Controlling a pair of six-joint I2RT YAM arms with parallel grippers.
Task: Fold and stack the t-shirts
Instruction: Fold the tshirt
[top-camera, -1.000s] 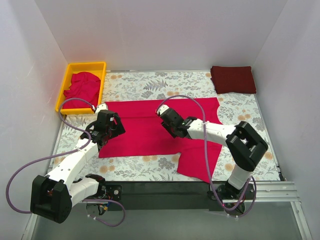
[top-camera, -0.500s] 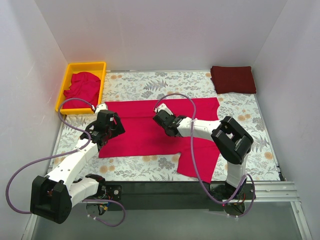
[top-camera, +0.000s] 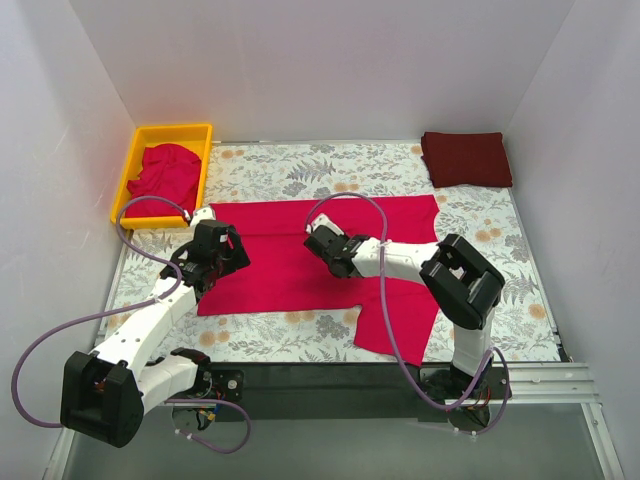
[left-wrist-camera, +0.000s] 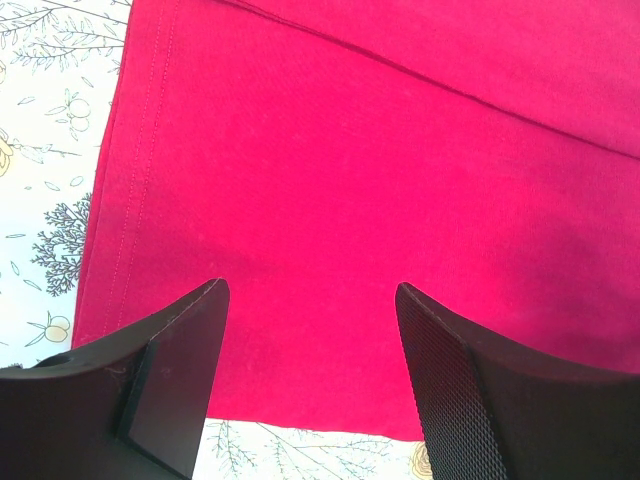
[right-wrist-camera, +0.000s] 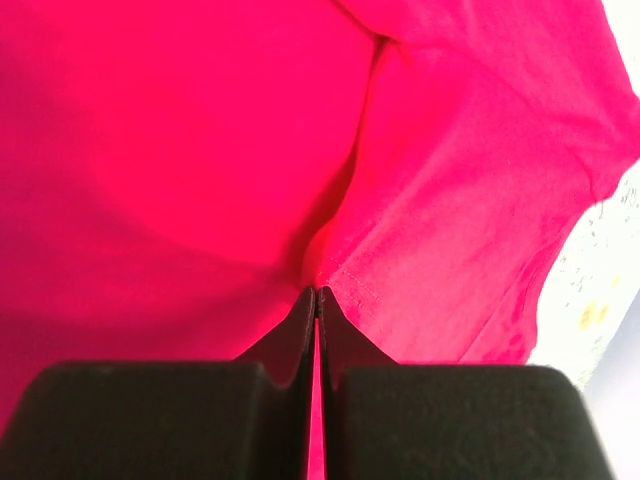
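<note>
Right gripper has its fingers pressed together on a raised pucker of the spread crimson t-shirt near its middle, while the left gripper hangs wide apart over that shirt's left hem. The shirt lies on a floral-printed tabletop boxed in by plain white walls. A crumpled crimson t-shirt sits in the yellow tray at far left, and a folded maroon t-shirt lies in the far right corner.

Matt soft cloth of crimson t-shirt, glossy smooth plastic of yellow tray, matt black dimpled fingers of left gripper
</note>
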